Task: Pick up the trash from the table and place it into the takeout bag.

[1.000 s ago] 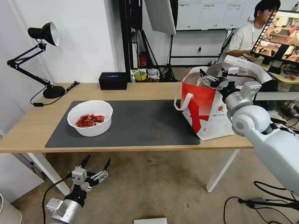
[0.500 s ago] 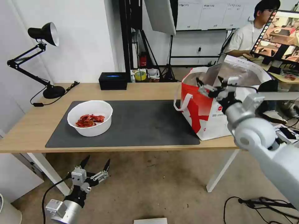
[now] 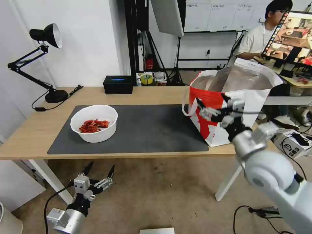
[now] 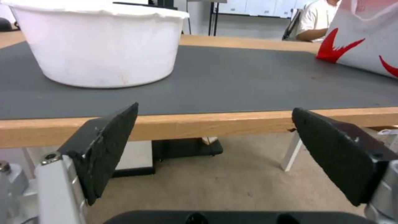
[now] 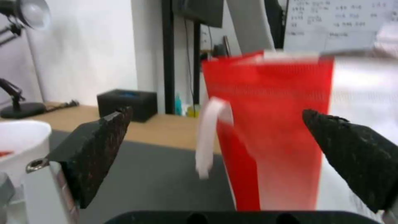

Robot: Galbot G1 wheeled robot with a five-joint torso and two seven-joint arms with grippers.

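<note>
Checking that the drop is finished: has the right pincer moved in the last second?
Yes. The right pincer, open and empty, has come down and back from above the takeout bag mouth to in front of its red side, nearer the robot.

Light-wood table (image 3: 29, 136), matt grey mat (image 3: 152, 130), foil-lined takeout bag (image 3: 240, 79).

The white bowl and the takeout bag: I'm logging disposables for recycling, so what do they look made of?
The white bowl looks like matte moulded plastic or foam; its rim is thin and slightly uneven, so which of the two stays open. The takeout bag looks like woven or laminated plastic fabric printed red and white, with a shiny silver foil-like lining and flat white strap handles.
</note>
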